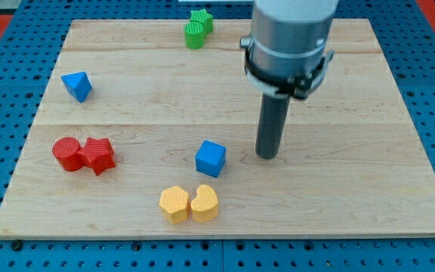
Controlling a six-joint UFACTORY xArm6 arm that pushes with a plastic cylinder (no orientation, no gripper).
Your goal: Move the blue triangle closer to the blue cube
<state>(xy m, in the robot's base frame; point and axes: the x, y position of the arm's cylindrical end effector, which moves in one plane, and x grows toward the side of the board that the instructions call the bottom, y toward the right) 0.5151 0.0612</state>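
Wooden board: my tip beside blue cube

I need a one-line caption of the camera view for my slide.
My tip stands right of the blue cube, far from the blue triangle at the board's left.

Two green blocks touching at board's top edge; red cylinder against red star, left; yellow pair side by side, bottom.
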